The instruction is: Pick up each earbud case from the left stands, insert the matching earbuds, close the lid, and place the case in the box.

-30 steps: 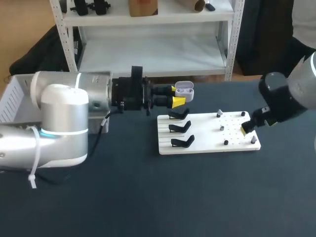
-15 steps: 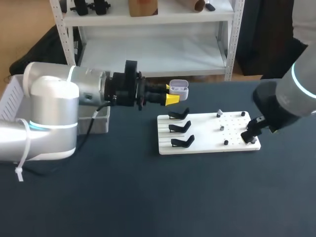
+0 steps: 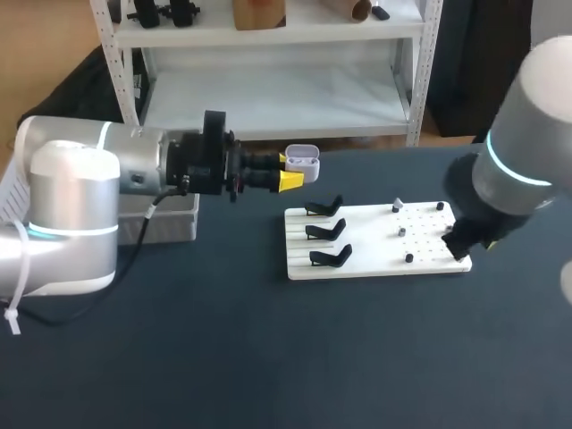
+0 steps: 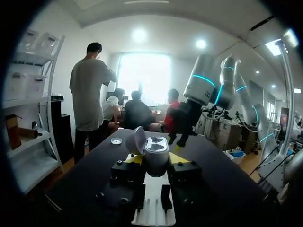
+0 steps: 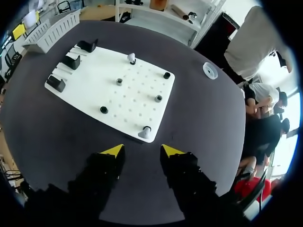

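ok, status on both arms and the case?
Left tool shut on earbud case, lid open, held above the table. Right tool open, empty, over the white board. Nothing in the way that I can see.

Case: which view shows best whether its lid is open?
Left wrist view: the case sits close up in the left tool, lid open, inside visible. The head view shows it small and side-on at the tool's tips. The right wrist view misses it.

White earbud case (image 3: 304, 164), white board (image 3: 366, 238), black stands (image 3: 323, 231), dark navy table (image 3: 268, 357).
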